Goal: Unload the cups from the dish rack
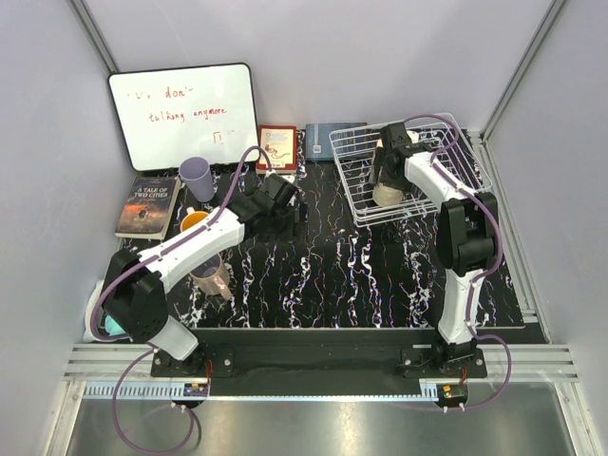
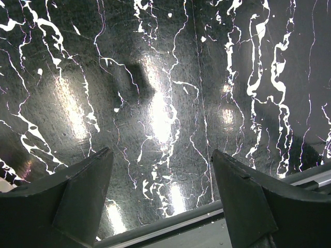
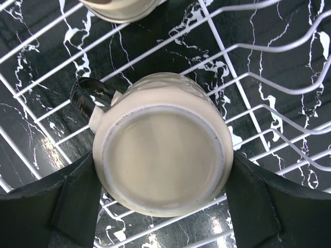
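Observation:
The white wire dish rack (image 1: 456, 142) stands at the back right. My right gripper (image 1: 385, 180) is inside it, shut on an upside-down cream cup (image 1: 388, 193). In the right wrist view the cup's base (image 3: 163, 160) faces the camera, with a finger touching each side, above the rack wires (image 3: 223, 51). A second cream cup (image 3: 121, 8) shows at the top edge. On the table at the left are a lavender cup (image 1: 198, 178), an orange-inside cup (image 1: 194, 223) and a pale pink mug (image 1: 211, 278) partly under my left arm. My left gripper (image 1: 285, 214) is open and empty above the marbled table (image 2: 161, 155).
A whiteboard (image 1: 183, 114) leans at the back left. A dark book (image 1: 148, 205) lies in front of it. A red book (image 1: 276, 147) and a blue book (image 1: 323, 138) lie at the back middle. Grey walls close in both sides.

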### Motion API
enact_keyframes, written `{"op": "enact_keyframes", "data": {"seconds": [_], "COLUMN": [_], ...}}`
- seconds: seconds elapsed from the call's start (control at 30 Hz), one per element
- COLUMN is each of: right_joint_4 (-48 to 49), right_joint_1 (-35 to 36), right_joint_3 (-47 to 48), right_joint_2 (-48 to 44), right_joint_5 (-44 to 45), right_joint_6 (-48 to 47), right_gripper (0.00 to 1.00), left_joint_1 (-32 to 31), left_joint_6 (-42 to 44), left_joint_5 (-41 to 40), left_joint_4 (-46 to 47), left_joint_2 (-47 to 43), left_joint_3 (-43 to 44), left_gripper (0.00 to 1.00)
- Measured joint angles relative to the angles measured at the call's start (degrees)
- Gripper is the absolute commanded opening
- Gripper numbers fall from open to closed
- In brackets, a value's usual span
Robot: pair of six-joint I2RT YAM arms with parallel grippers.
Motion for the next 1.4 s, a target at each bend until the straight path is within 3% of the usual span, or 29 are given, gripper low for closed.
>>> {"op": "enact_keyframes", "data": {"seconds": [0.57, 0.7, 0.83, 0.97, 1.17, 1.4], "right_joint_4": [-3.3, -1.2, 6.6, 14.5, 30.9, 49.1], "right_joint_1": [-0.1, -0.5, -2.1, -4.6, -6.5, -6.4], "right_joint_3": [-2.7, -4.5, -14.6, -24.6, -38.5, -50.6], "right_joint_2": [-11.5, -17.1, -26.7, -34.3, -40.1, -44.1], "right_joint_5": [-4.3, -9.1, -17.8, -27.0, -39.9, -49.7], "right_joint_6": [1.1, 3.3, 7.7, 12.9, 22.3, 34.1], "right_gripper": [0.0, 0.0, 0.0, 0.0, 0.0, 0.0], "left_joint_1": [0.0, 0.1, 1.2, 4.5, 10.8, 11.2], "left_joint_6": [-0.2, -0.4, -1.9, -5.9, -17.0, -29.6], "left_joint_5": [0.1, 1.0, 5.2, 12.7, 25.0, 35.1], "left_joint_4": [0.5, 1.9, 5.4, 14.3, 36.7, 61.3], "left_joint_2": [2.7, 3.4, 3.4, 2.4, -2.6, -3.3], "left_joint_3": [0.1, 0.4, 0.3, -2.9, -14.8, -17.9], "left_gripper": [0.8, 0.8, 0.81, 0.8, 0.78, 0.79]}}
